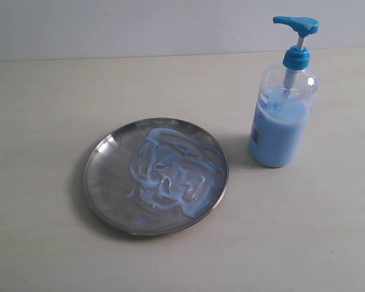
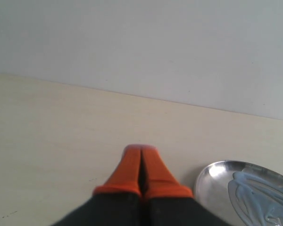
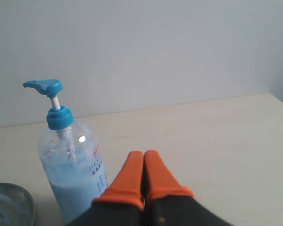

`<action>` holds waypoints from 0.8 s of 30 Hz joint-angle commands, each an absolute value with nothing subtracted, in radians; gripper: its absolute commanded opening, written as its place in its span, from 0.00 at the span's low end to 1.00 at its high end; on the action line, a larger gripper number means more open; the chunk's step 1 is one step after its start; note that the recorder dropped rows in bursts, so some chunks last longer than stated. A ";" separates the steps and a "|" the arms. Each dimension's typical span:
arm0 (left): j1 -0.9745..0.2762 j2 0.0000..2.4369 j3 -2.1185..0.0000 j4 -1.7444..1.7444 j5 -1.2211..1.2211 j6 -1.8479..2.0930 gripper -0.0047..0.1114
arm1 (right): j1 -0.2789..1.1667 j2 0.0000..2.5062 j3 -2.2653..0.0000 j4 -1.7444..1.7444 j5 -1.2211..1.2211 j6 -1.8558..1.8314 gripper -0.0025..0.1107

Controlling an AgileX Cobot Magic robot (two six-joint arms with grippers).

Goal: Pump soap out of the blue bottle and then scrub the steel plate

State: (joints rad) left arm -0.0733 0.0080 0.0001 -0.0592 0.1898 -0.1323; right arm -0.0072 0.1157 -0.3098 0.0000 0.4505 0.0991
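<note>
Two hands are here, both empty. The left hand (image 2: 140,149) keeps its orange fingers pressed together, holding nothing, above the pale surface (image 1: 42,91) well short of the steel plate (image 1: 100,176). Swirls of pale blue soap (image 1: 167,170) lie on the middle of the plate. Right of the plate, near but not touching, the blue bottle (image 1: 280,131) stands upright. The right hand (image 3: 144,153), away from the bottle, is fully closed on nothing.
</note>
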 commanded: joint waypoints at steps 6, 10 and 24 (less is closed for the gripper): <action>-0.069 0.005 0.000 -0.054 0.186 -0.130 0.04 | -0.019 0.000 -0.120 -0.021 0.365 0.088 0.02; -0.069 0.005 0.000 -0.054 0.186 -0.130 0.04 | -0.017 0.000 -0.052 -0.030 0.341 0.088 0.02; -0.069 0.005 0.000 -0.054 0.186 -0.130 0.04 | -0.017 0.000 0.000 -0.046 0.336 0.088 0.02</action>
State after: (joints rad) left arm -0.0733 0.0080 0.0001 -0.0592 0.1898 -0.1323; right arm -0.0144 0.0060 -0.0054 -0.0269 0.3521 0.0951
